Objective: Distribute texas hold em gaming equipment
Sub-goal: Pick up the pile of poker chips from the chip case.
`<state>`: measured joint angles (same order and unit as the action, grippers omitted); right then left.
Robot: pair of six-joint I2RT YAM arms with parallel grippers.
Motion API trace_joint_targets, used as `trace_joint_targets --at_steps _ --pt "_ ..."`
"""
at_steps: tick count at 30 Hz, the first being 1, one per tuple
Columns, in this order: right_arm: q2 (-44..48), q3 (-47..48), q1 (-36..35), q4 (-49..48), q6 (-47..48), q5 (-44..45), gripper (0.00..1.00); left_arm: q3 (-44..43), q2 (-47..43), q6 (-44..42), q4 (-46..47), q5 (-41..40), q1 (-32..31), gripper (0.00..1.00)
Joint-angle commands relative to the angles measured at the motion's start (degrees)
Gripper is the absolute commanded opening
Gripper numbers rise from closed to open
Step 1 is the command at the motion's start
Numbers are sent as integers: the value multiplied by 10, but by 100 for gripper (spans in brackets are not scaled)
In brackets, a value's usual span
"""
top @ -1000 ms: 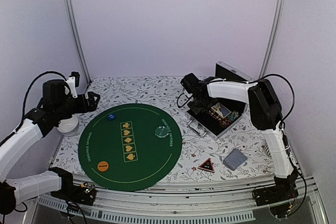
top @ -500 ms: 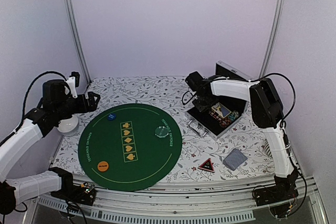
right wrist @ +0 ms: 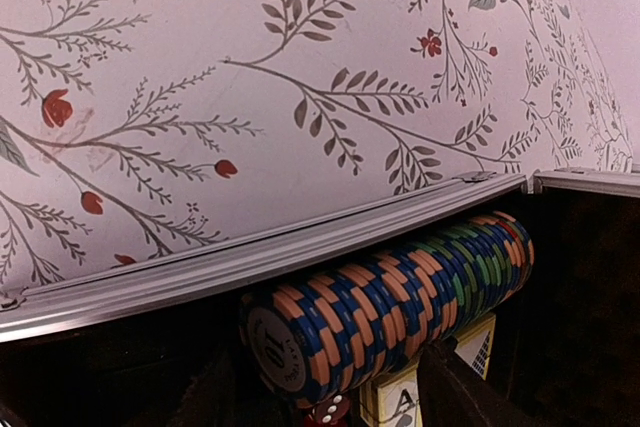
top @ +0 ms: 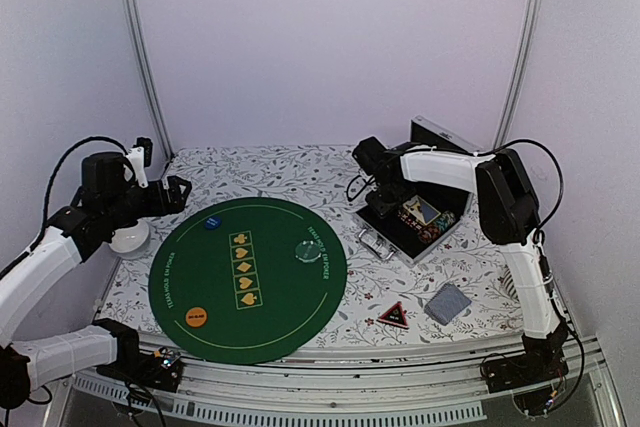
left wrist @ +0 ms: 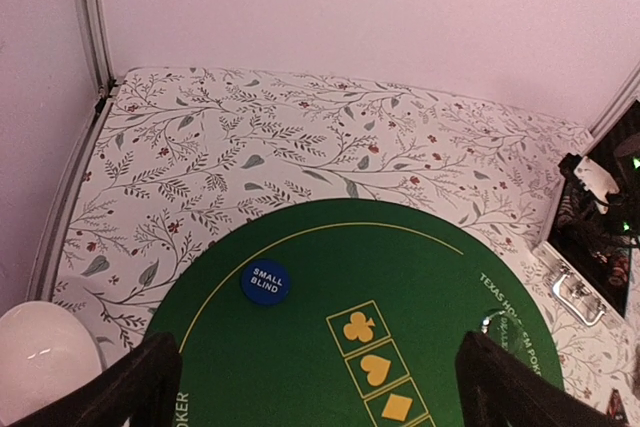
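At the near edge, the floral tablecloth (top: pixel 290 172) carries a round green felt mat (top: pixel 280 297). An orange disc (top: pixel 197 316) lies on the mat's near left part. To the right, off the felt, a red-black triangle token (top: pixel 393 315) sits on the cloth, with a small pile of grey-blue-backed cards (top: pixel 448 303) just beside it.

Farther in, a column of yellow suit marks runs up the mat's middle. A clear disc (top: pixel 305 250) rests right of them, and a blue disc (left wrist: pixel 265 282) marked SMALL BLIND lies near the far rim. A white bowl (top: pixel 130 237) stands on the cloth beside the mat's left edge. The left gripper (top: pixel 175 192) hangs above that side, its fingers (left wrist: pixel 140 392) spread wide with nothing between them.

On the right a silver case (top: pixel 440 237) lies with its lid raised. The right gripper (top: pixel 385 197) reaches into it, its fingers (right wrist: pixel 455 392) parted on either side of a row of striped poker chips (right wrist: pixel 400 292) lying along the case's metal rim. Whether they touch the chips cannot be told.

Behind, plain pale walls meet at two metal posts (top: pixel 140 57).
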<state>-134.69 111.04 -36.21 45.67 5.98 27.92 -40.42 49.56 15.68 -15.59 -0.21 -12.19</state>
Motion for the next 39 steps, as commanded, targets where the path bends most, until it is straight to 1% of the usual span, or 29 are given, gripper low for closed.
trace_joint_targets --at_steps 1,3,6,11,14,17,20,28,31,34,39 --pt "26 16 -4 5 -2 0 66 5 4 1 14 11 9 98" --pt "19 19 -4 5 3 -2 65 6 3 2 14 12 9 98" --pt "13 20 -4 8 3 -16 57 6 3 2 13 13 9 98" --pt "7 21 -4 1 2 -28 53 7 2 1 14 12 9 98" --pt "7 21 -2 -3 5 -37 52 7 2 1 14 13 9 98" --pt "7 22 -1 -1 4 -17 53 7 2 1 14 13 9 98" --pt "7 27 -1 4 6 1 57 7 2 1 14 14 10 98" --pt "10 48 6 28 5 40 59 8 2 2 14 17 9 98" --pt "16 47 1 34 3 23 59 8 4 2 14 18 10 98" --pt "28 31 -1 15 10 -28 55 8 4 2 14 19 9 98" --pt "20 22 5 5 11 -54 50 7 4 2 14 18 9 98"
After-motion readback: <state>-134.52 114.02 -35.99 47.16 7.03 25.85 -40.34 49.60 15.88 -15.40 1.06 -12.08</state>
